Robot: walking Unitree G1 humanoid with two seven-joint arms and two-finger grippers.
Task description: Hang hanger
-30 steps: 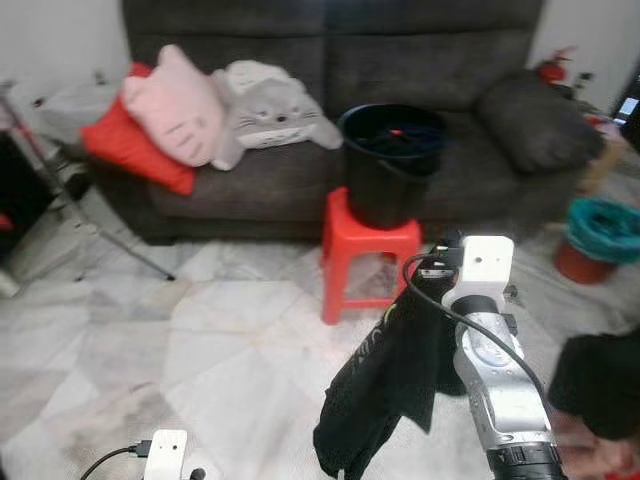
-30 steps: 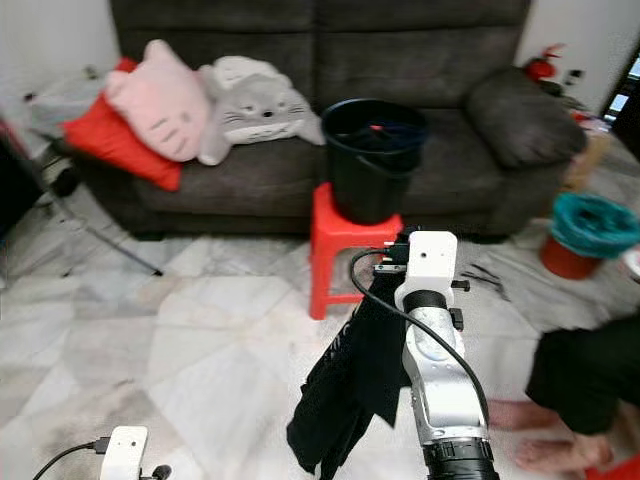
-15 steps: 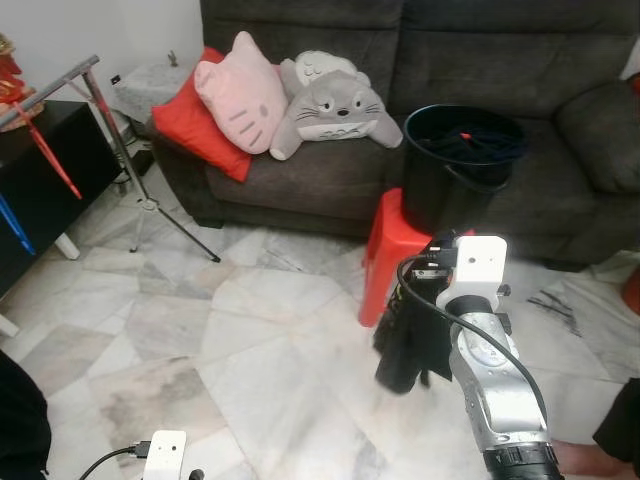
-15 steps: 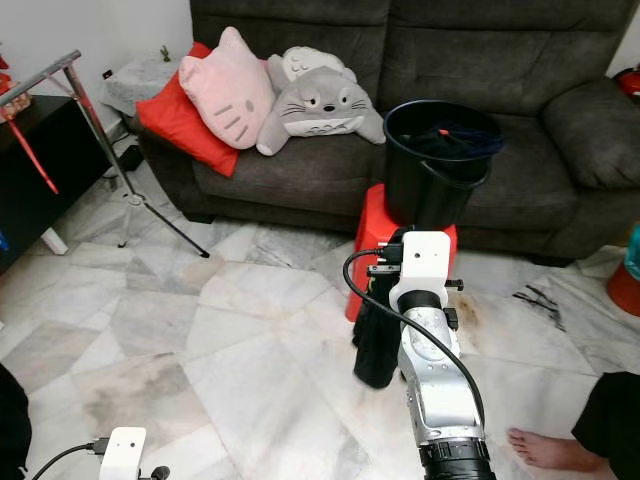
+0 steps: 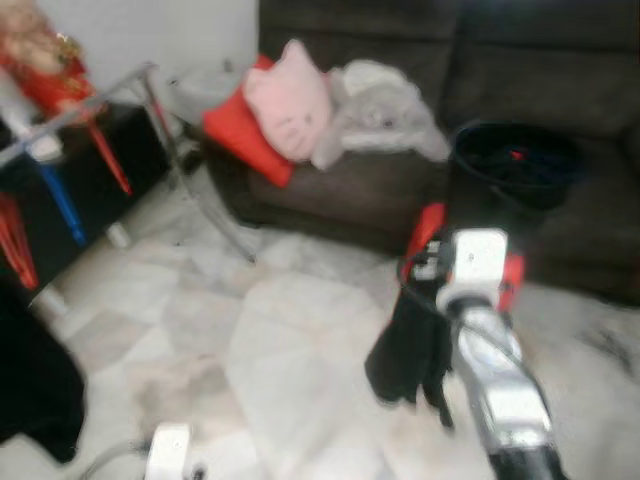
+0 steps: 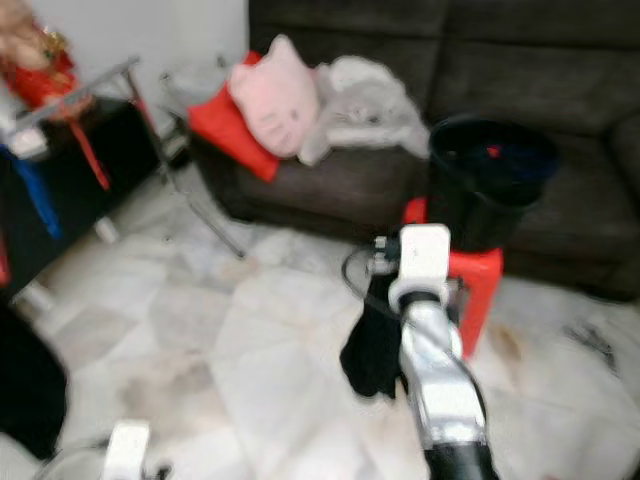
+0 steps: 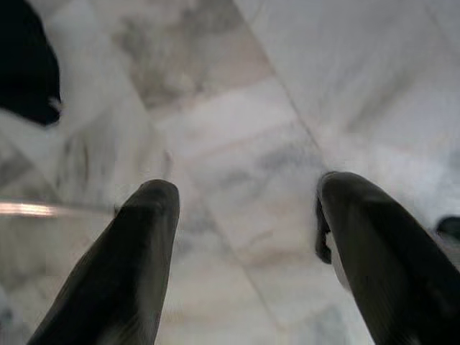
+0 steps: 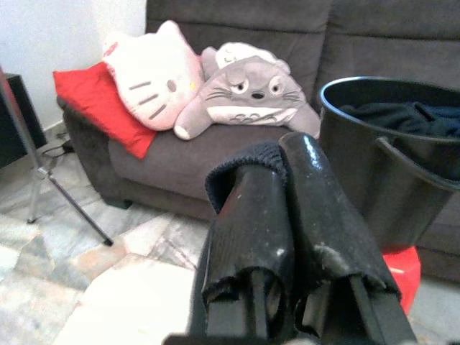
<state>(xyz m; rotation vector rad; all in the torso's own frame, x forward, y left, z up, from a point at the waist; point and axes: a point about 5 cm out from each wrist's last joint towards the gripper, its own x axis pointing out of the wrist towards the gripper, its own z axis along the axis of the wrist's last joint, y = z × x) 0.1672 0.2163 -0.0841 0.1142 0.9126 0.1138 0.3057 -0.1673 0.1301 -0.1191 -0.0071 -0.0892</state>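
My right gripper is shut on a black garment, whose cloth bunches over the fingertips and hangs from them above the floor. In the blurred eye views the right arm reaches forward at centre right. At far left stands a metal clothes rack with a red hanger and a blue hanger on its bar. Another black garment hangs low at the left edge. My left gripper hangs open over the marble floor, with nothing between its fingers.
A dark grey sofa with a red cushion, a pink cat pillow and a grey plush lies ahead. A black bucket of clothes stands on a red stool just beyond my right arm. Marble floor spreads toward the rack.
The whole view has swung left, bringing the rack and its hangers into sight at the left. The right gripper still holds the black garment; the picture has become blurred.
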